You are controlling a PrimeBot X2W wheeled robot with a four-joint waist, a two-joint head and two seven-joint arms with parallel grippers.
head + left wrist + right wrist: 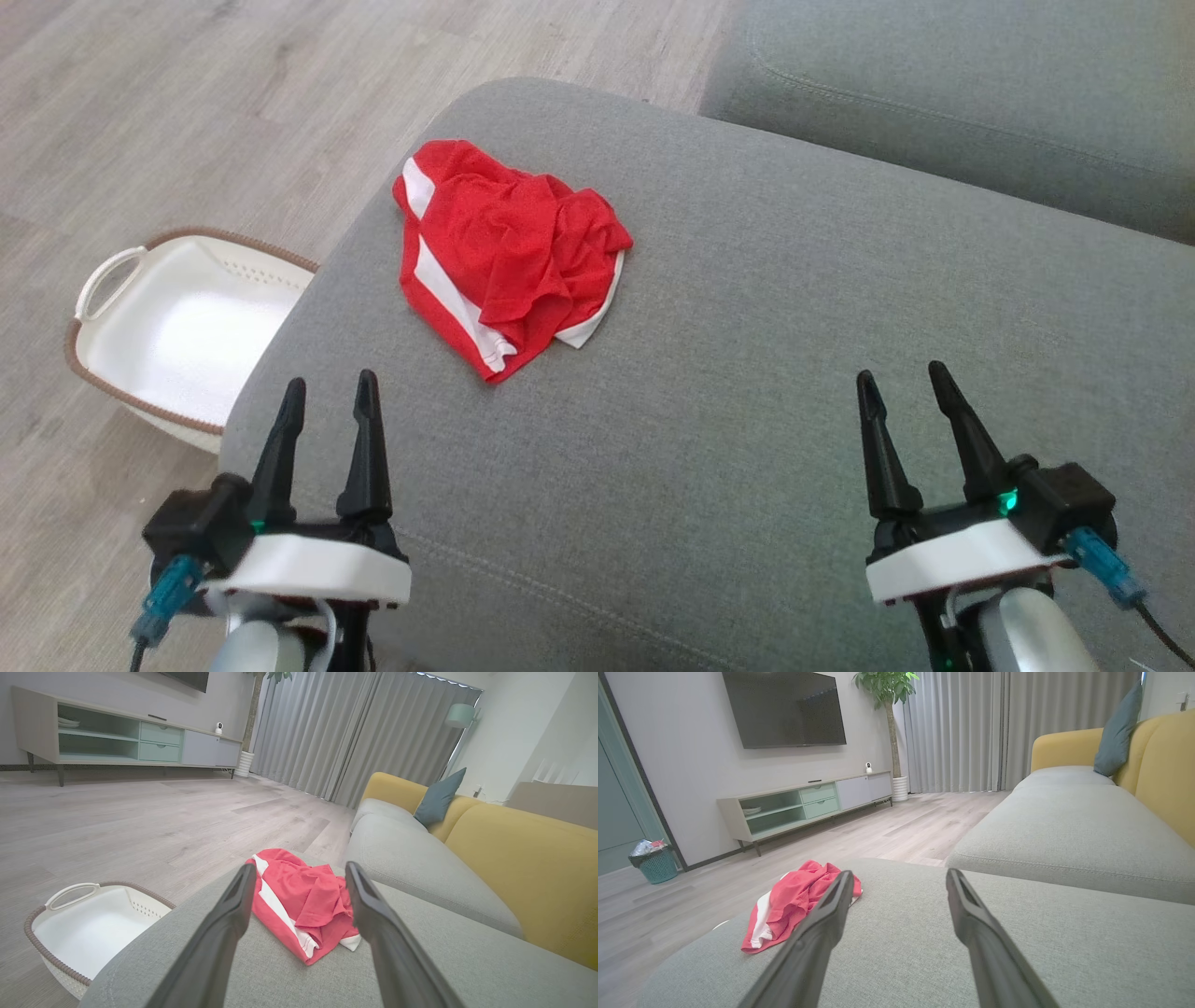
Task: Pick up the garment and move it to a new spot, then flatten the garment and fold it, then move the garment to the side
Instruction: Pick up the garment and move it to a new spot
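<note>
Left gripper (331,379) and right gripper (901,371) are both wide open, holding nothing. The red garment (504,252) lies crumpled on the grey sofa seat (747,373), near its edge. A weak pinch could let it slip to the floor (140,112).

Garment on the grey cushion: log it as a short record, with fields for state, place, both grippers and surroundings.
garment: red with white stripes, crumpled in a heap
place: on the grey cushion, nearer its left edge
left gripper: open, empty, apart from the garment
right gripper: open, empty, above bare cushion
beside: white basket on the floor, left of the cushion
</note>
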